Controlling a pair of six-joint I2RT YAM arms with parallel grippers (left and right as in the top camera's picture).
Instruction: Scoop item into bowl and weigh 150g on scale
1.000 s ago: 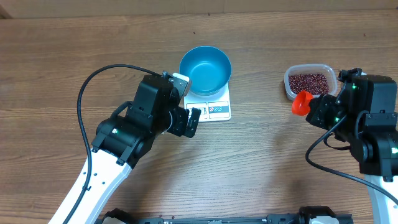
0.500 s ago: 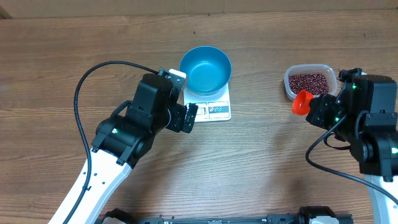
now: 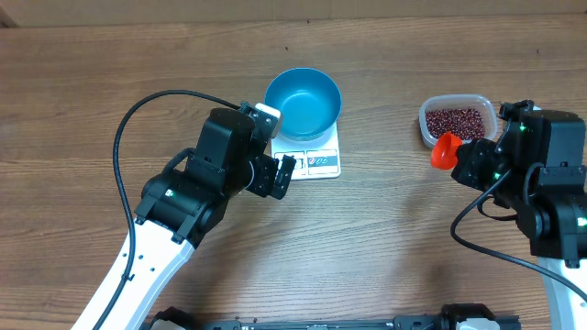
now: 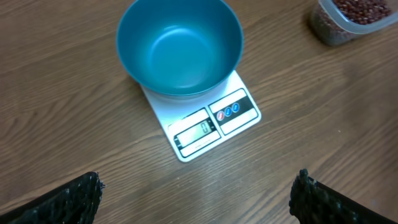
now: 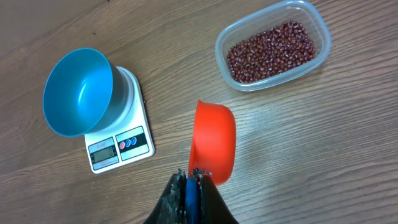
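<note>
- Beans (image 5: pixel 273 50) lie just beyond our right tool (image 5: pixel 191 177), which is clamped tight on the red scoop (image 5: pixel 212 143) (seemingly empty).
- Left tool (image 4: pixel 196 199), wide open and empty, has barely shifted; we judge scooping hasn't begun.

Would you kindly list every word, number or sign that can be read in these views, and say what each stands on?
No text is legible in any view.
On the scale, the display shows digits that are too small and blurred to read.
On the scale's button panel there are three small round signs, one red and two blue; their marks are unreadable.
The blue bowl, clear tub and orange scoop show no lettering.
</note>
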